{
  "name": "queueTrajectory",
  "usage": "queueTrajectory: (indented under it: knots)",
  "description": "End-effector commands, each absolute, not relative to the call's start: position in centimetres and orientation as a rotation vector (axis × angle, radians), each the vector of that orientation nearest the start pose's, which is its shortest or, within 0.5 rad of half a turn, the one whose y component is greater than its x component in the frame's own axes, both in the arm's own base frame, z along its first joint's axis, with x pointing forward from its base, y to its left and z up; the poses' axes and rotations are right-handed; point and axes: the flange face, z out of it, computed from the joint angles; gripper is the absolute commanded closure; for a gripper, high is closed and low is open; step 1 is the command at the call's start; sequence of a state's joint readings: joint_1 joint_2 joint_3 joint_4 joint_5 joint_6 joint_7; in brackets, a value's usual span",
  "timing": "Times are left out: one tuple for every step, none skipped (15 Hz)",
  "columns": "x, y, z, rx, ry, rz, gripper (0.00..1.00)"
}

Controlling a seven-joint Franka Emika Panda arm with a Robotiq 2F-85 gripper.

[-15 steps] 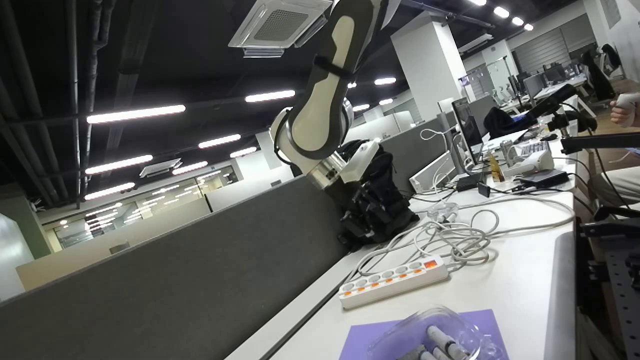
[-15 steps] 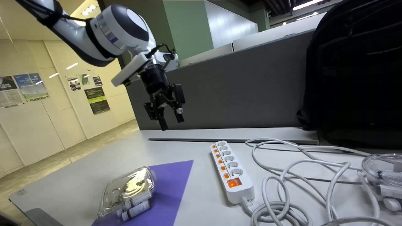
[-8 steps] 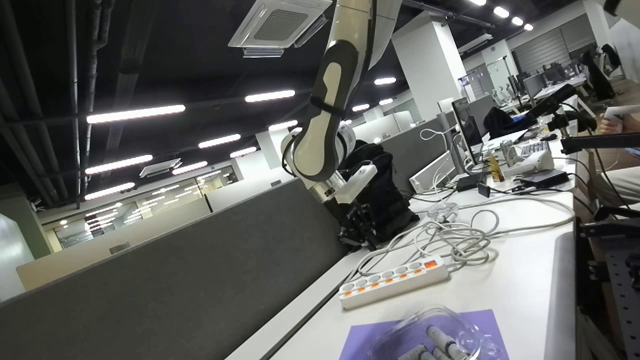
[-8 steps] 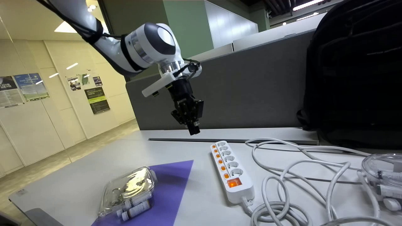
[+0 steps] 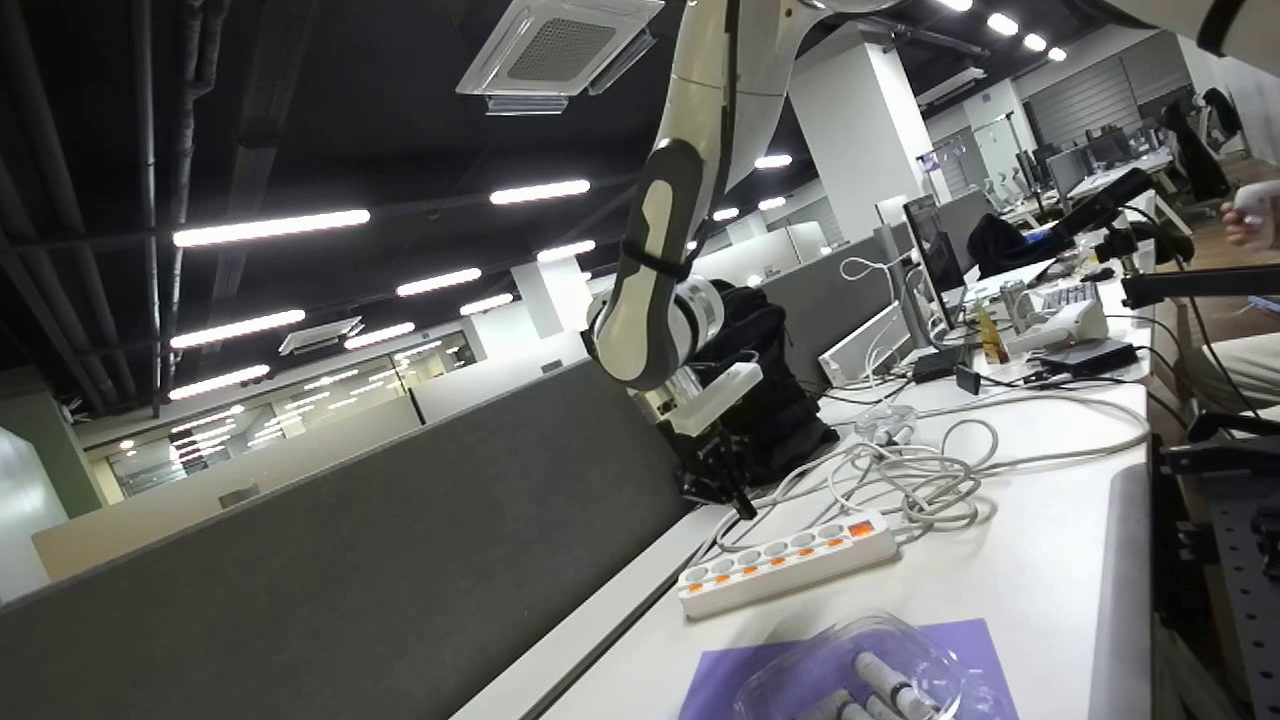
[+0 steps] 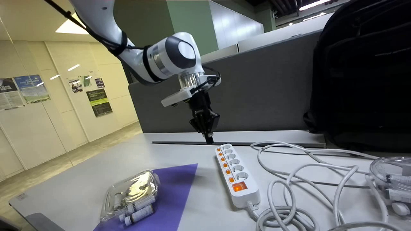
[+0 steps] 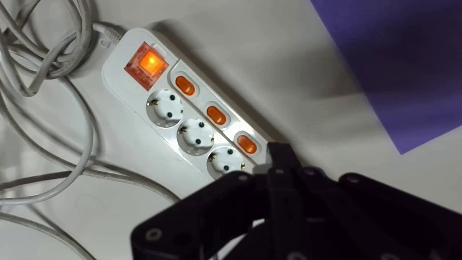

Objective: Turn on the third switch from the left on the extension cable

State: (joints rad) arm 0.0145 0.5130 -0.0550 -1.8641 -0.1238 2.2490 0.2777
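The extension cable is a long white power strip (image 6: pixel 237 175) lying flat on the desk, with round sockets beside a row of small orange switches (image 7: pixel 216 115). A larger main switch (image 7: pixel 151 62) at the cord end glows orange. My gripper (image 6: pixel 209 141) is shut, its fingertips together with nothing between them. It points down near the strip's far end, apart from it in both exterior views. In the wrist view the gripper (image 7: pixel 283 148) covers the rest of the strip past the third small switch (image 7: pixel 247 144) from the cord end. Which end counts as left, I cannot tell.
White cords (image 6: pixel 289 192) lie tangled beside the strip's cord end. A purple sheet (image 6: pixel 179 189) bears a clear plastic box (image 6: pixel 131 195) and small tubes. Behind the desk rises a grey partition (image 6: pixel 263 96), and a black backpack (image 6: pixel 362 80) leans there.
My gripper has gone from open to shut over the last second. It has also moved down and, in an exterior view, rightward toward the strip. The strip has stayed put.
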Motion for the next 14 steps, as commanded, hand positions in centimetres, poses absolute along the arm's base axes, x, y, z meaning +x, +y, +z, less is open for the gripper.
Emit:
queueTrajectory:
  knots:
    - [62.8,-2.7,23.0,-3.245,0.379,0.186,0.99]
    - [62.8,-2.7,22.9,-3.244,0.381,0.185,0.99]
    - [62.9,-2.7,23.0,-3.244,0.383,0.183,0.99]
    - [62.9,-2.7,23.0,-3.243,0.384,0.180,1.00]
    - [63.0,-2.8,22.9,-3.242,0.430,0.136,1.00]
    - [63.2,-2.9,22.6,-3.231,0.467,0.100,1.00]
    - [63.4,-3.0,22.3,-3.217,0.509,0.037,1.00]
    - [63.6,-3.1,21.9,-3.204,0.543,-0.005,1.00]
    - [63.6,-3.2,21.4,-3.184,0.584,-0.046,1.00]
    - [63.7,-3.3,20.9,-3.162,0.613,-0.078,1.00]
    - [63.6,-3.4,20.2,-3.146,0.641,-0.102,1.00]
    - [63.6,-3.4,19.5,-3.134,0.664,-0.115,1.00]
    - [63.6,-3.5,18.8,-3.124,0.681,-0.129,1.00]
    - [63.6,-3.5,18.2,-3.114,0.698,-0.138,1.00]
